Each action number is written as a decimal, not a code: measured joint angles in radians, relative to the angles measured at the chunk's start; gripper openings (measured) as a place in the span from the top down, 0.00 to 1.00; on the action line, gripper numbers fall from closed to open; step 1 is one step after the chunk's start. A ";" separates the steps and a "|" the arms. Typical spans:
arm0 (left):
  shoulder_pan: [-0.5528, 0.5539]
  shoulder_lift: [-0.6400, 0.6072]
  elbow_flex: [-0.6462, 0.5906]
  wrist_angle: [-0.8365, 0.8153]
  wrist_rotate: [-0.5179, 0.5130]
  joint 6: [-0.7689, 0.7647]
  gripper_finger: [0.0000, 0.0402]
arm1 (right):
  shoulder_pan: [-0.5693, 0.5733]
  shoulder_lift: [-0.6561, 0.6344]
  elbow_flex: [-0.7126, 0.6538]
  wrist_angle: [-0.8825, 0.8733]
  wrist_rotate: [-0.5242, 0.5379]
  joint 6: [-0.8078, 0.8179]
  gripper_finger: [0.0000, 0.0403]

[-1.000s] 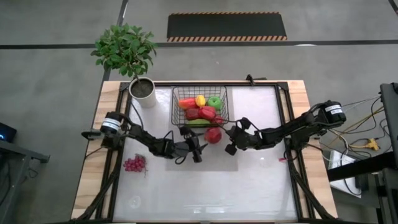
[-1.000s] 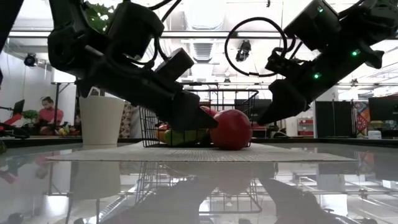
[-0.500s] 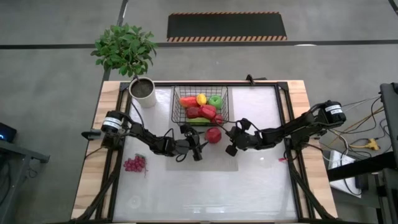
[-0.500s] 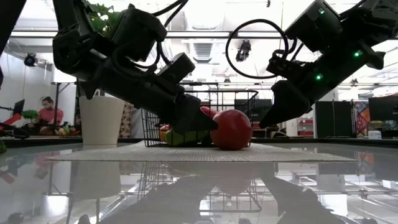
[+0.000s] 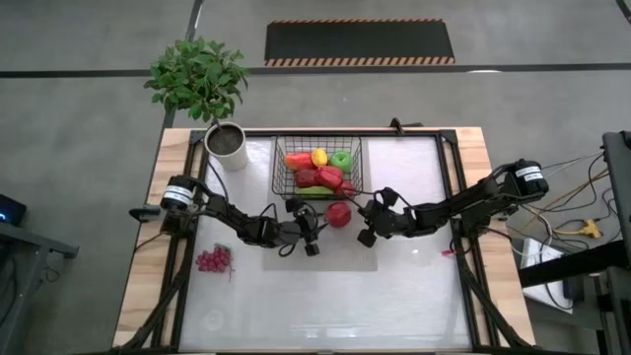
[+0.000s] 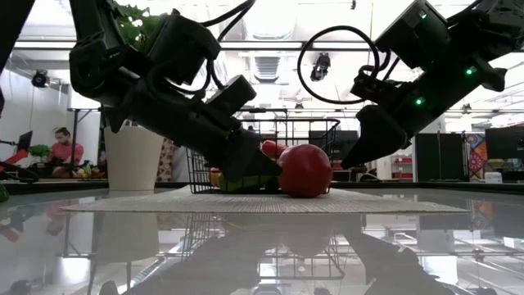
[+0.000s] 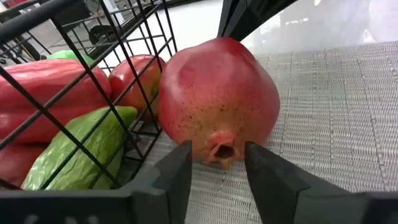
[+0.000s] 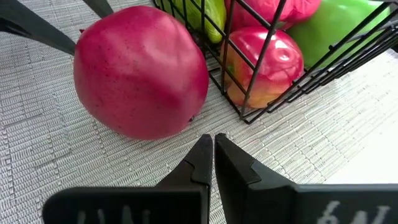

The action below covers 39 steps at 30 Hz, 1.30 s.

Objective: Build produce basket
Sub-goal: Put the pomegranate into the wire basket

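1. The pomegranate (image 5: 338, 214) lies on the woven mat (image 5: 367, 258), just outside the near wall of the wire basket (image 5: 279, 177), touching or almost touching the mesh; the wrist views do not settle which.
2. The left gripper (image 7: 216, 167) faces the fruit's blossom end, fingers parted and empty, tips just short of the skin. In the high view the fruit sits at about 2 o'clock from this gripper (image 5: 312, 240).
3. The right gripper (image 8: 213, 149) points at the fruit's other flank with fingers pressed together, holding nothing; in the high view the fruit lies at about 10 o'clock from it (image 5: 364, 229).
4. Judgement: the two arms stand about equally near, but only the left is spread for a grasp, so the pick likely falls to it.
5. The basket already holds a red pepper (image 5: 297, 163), yellow pepper (image 5: 317, 158), green apple (image 5: 340, 161) and cucumber (image 7: 81, 151). The grapes (image 5: 213, 259) wait well apart, at 8 o'clock from the basket.
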 joint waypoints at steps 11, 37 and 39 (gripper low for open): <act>0.000 0.000 0.002 0.003 0.024 0.001 0.89 | 0.001 0.000 0.000 0.000 0.000 0.000 0.98; -0.069 -0.147 -0.010 0.012 0.000 0.160 1.00 | 0.031 -0.154 -0.002 -0.108 -0.018 -0.009 0.98; -0.070 -0.151 -0.012 0.012 -0.003 0.163 1.00 | 0.037 -0.154 -0.002 -0.109 -0.018 -0.009 0.98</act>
